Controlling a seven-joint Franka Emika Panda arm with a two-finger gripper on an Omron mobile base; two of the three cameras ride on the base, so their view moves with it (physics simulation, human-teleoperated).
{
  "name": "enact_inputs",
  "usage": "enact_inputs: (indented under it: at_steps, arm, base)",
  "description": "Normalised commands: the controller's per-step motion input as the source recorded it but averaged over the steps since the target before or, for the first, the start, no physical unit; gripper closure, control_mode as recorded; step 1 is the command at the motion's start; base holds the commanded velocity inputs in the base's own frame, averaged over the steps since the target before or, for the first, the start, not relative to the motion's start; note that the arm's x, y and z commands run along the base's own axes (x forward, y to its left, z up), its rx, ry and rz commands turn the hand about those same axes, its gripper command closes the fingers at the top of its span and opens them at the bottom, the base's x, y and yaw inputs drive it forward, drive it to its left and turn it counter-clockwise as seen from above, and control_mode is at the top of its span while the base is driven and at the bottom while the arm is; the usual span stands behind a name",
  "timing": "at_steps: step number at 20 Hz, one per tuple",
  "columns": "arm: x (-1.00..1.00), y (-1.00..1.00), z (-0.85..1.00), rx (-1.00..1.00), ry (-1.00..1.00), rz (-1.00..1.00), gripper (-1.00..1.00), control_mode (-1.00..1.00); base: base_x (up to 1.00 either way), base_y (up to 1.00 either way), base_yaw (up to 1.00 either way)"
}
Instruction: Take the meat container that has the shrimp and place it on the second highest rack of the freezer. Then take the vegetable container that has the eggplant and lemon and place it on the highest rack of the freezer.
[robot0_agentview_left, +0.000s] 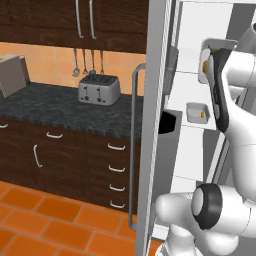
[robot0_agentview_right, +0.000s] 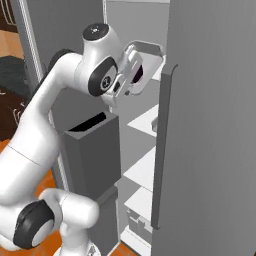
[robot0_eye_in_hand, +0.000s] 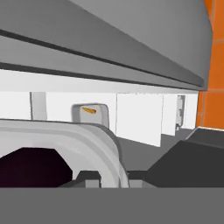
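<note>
The vegetable container (robot0_agentview_right: 145, 62), a pale grey tray with rounded corners, is held tilted at the upper level of the open freezer, its open face turned toward the arm. In the right base view the dark purple eggplant (robot0_agentview_right: 137, 75) shows inside it, and in the left base view a yellow patch, the lemon (robot0_agentview_left: 205, 66), shows at the tray's near edge beside the arm's dark forearm. The pincer (robot0_agentview_right: 121, 84) is clenched on the rim of the vegetable container, its fingers pressed against the tray's lower edge; in the hand view the tray's thick grey rim curves across the lower left with the dark eggplant below it. Below the vegetable container, on a white shelf of the freezer, sits the meat container (robot0_agentview_left: 197, 112), a smaller pale tray lying flat, with the orange shrimp (robot0_agentview_left: 201, 114) inside; the hand view shows the same tray on the white shelf. The highest rack (robot0_agentview_right: 158, 74) appears as a white edge just behind the vegetable container, and whether the tray touches it cannot be told. The grey freezer door (robot0_agentview_left: 152, 130) stands open to the left of the vegetable container, carrying a long vertical handle. Farther left of the door, a silver toaster (robot0_agentview_left: 99, 89) stands on the dark speckled worktop (robot0_agentview_left: 55, 107) above brown drawers.
</note>
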Motion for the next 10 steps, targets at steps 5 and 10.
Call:
enact_inputs:
  at_steps: [5,10]
  arm:
    - [0.45,-0.33,0.0,0.0,0.03,0.0,1.0,-1.0]
    - [0.42,-0.31,0.0,0.0,0.03,0.0,1.0,-1.0]
  base:
    - [0.0,0.0,0.0]
    - [0.0,0.0,0.0]
